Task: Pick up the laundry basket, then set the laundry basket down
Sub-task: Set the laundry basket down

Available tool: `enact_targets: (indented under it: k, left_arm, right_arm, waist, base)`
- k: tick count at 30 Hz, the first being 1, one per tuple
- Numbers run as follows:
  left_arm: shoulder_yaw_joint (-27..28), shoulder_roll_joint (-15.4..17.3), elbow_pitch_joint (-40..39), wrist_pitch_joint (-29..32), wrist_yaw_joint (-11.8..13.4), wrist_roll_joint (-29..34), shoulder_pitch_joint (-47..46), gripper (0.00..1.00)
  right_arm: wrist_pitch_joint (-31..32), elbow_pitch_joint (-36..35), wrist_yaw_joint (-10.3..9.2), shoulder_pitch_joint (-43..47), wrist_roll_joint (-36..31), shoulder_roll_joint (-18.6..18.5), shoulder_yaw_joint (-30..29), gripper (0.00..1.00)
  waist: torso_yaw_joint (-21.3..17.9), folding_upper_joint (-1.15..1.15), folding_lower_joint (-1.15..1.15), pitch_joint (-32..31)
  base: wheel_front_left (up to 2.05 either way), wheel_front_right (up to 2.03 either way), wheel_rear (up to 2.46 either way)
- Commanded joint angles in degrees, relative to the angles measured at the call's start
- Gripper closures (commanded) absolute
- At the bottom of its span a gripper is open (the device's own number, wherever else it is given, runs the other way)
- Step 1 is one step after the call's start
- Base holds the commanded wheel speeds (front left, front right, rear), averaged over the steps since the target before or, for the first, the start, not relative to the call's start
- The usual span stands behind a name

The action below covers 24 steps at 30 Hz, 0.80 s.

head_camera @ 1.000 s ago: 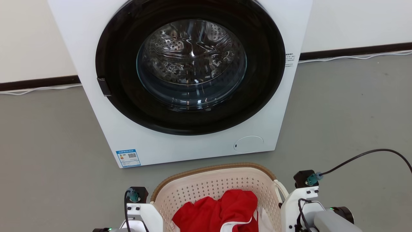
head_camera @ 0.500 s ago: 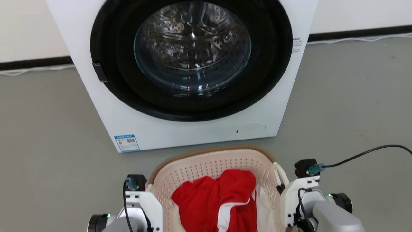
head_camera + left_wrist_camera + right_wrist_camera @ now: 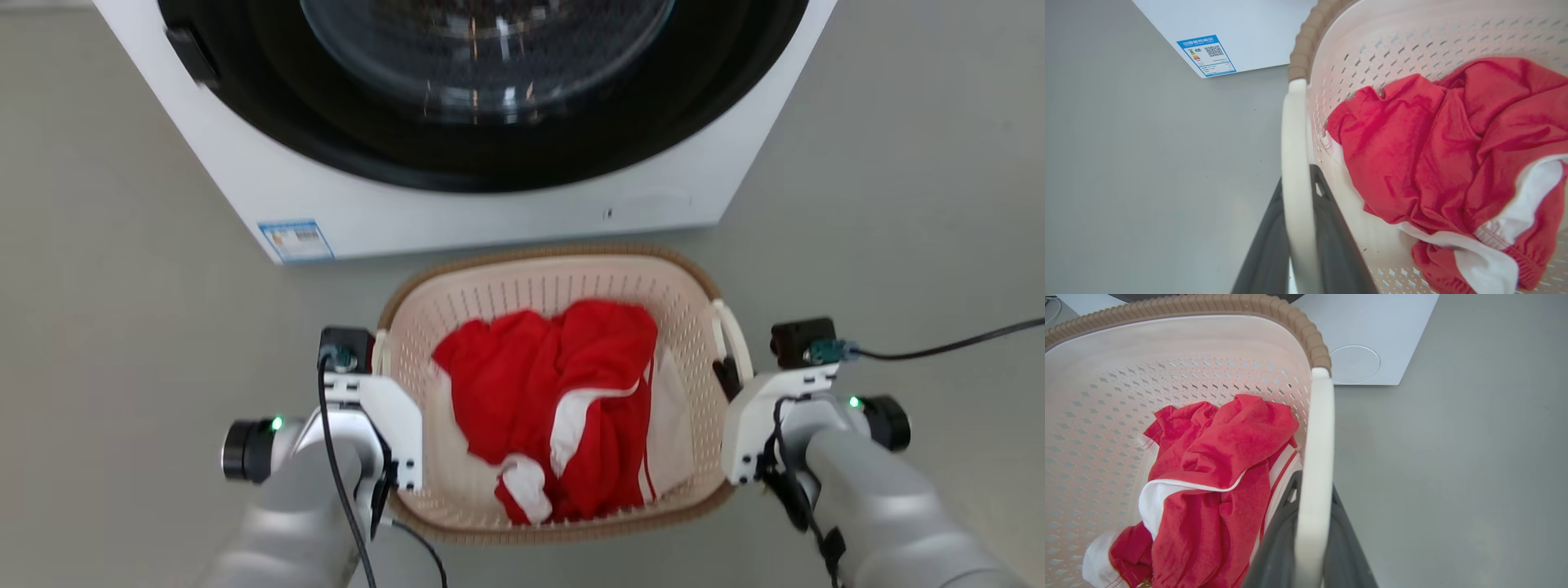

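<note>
**Both grippers on the basket handles, in front of the washer**

Left gripper (image 3: pixel 1297 179) pinches the left handle (image 3: pixel 1294 134), one dark finger on each face of the white strip. Right gripper (image 3: pixel 1314 486) pinches the right handle (image 3: pixel 1319 424) the same way. The grips sit at 9 and 3 o'clock on the basket (image 3: pixel 555 251), opposite each other. Judgement: this balances the load and keeps the basket level, so the red garment (image 3: pixel 555 384) stays inside. Basket is upright with its mouth up. Its long axis appears to run from 9 to 3, handle to handle, with one broad side facing the washer (image 3: pixel 490 216) close by at 12 o'clock. Cannot tell whether the base touches the floor (image 3: pixel 122 286).
</note>
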Motion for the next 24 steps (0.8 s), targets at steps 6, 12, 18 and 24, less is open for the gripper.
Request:
enact_targets:
  k: [6,12,18,24]
  left_arm:
    - [0.19,1.06,-1.90,-2.18,2.20,1.00,-7.10,1.00]
    - [-0.26,1.04,-3.91,-3.70,3.75,0.96,-10.81,1.00]
    - [-0.53,1.04,-5.13,-5.71,4.83,0.83,-14.03,1.00]
    - [-0.67,1.03,-5.55,-7.26,5.21,0.64,-16.53,1.00]
  right_arm:
    - [-2.81,-2.03,0.42,-4.60,-0.28,-2.23,1.53,1.00]
    - [-4.06,-2.82,0.42,-8.21,-0.05,-4.35,2.17,1.00]
    - [-5.17,-3.73,0.42,-11.67,0.11,-6.00,2.96,1.00]
    - [-6.28,-4.16,0.42,-14.00,0.40,-7.32,3.50,1.00]
  waist:
    - [0.65,0.00,0.00,11.35]
    - [0.99,0.00,0.00,17.91]
    - [1.16,0.00,0.00,23.53]
    - [1.46,0.00,0.00,27.98]
  base:
    - [0.00,0.00,0.00]
    - [0.00,0.00,0.00]
    - [0.00,0.00,0.00]
    - [0.00,0.00,0.00]
